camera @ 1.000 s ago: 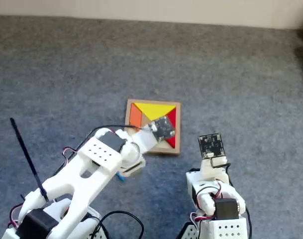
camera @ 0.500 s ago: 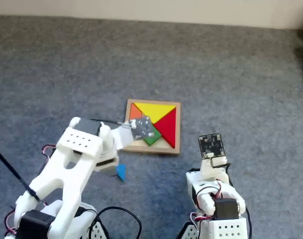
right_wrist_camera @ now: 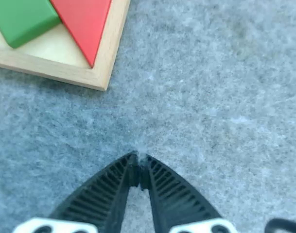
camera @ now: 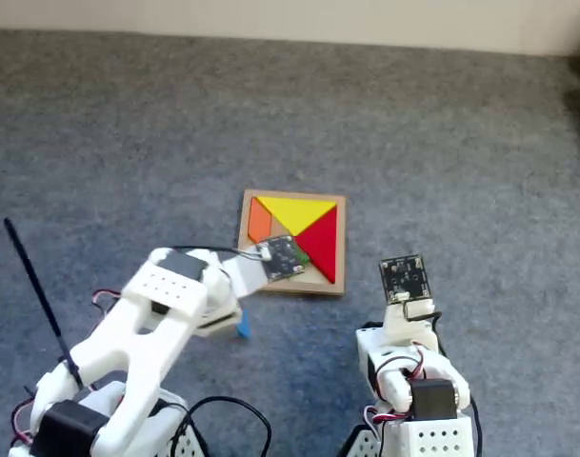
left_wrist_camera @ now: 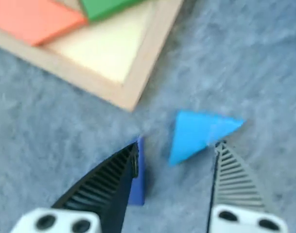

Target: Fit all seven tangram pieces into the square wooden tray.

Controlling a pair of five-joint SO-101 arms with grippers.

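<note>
The square wooden tray [camera: 340,244] lies mid-table and holds a yellow triangle [camera: 294,208], a red triangle [camera: 323,240] and an orange piece [camera: 258,225]. A green piece [left_wrist_camera: 106,7] lies in it too, beside bare tray floor [left_wrist_camera: 106,48]. My left gripper [left_wrist_camera: 177,145] is open just off the tray's near corner, low over the carpet. A light blue triangle [left_wrist_camera: 199,133] lies between its fingers. A darker blue piece [left_wrist_camera: 137,172] rests against one finger [left_wrist_camera: 121,170]. My right gripper [right_wrist_camera: 138,172] is shut and empty, near the tray's other front corner [right_wrist_camera: 101,80].
Grey carpet [camera: 442,143] covers the table all around the tray. The left arm [camera: 175,295] stretches from the front left edge up to the tray. The right arm [camera: 409,286] stands at the front right, folded back.
The left arm has drawn back from over the tray's middle toward its near left corner, settling above the blue piece. The right arm has not moved.
</note>
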